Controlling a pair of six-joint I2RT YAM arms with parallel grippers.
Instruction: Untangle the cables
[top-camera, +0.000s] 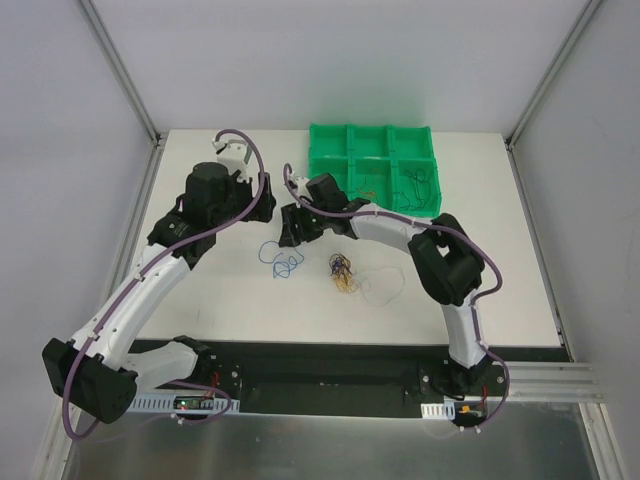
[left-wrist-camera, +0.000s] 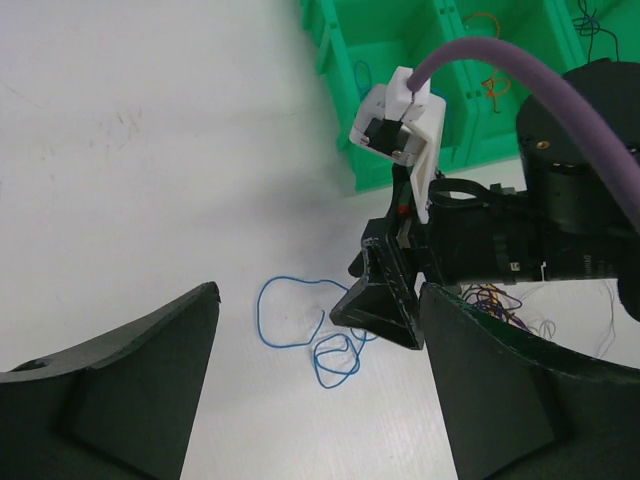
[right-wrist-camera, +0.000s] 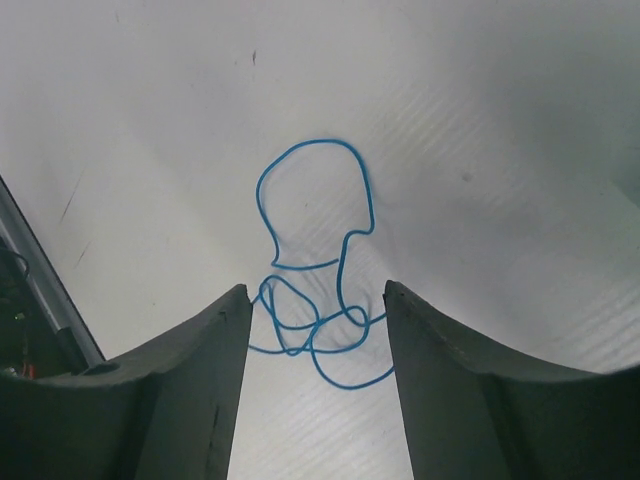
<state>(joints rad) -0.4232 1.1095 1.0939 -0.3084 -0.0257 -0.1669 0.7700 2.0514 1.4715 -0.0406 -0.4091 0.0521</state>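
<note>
1. Your right claw (right-wrist-camera: 315, 290) is spread wide, low over the blue cable (right-wrist-camera: 305, 265), which lies loose on the counter (top-camera: 500, 280) right below it.
2. Your left claw (left-wrist-camera: 315, 300) is spread too, holding nothing; it hangs close by, maybe to help.
3. The knot (top-camera: 343, 272) of other cables sits near the blue one.
4. The green tray (top-camera: 372, 157) holds thin cables (top-camera: 418, 186) in some boxes; the blue one probably goes there.

You are in a robot lab. Two robot arms (top-camera: 150, 280) sit at a white table (top-camera: 480, 280). Plain white walls (top-camera: 330, 60) on metal bars (top-camera: 120, 70) stand around it.
</note>
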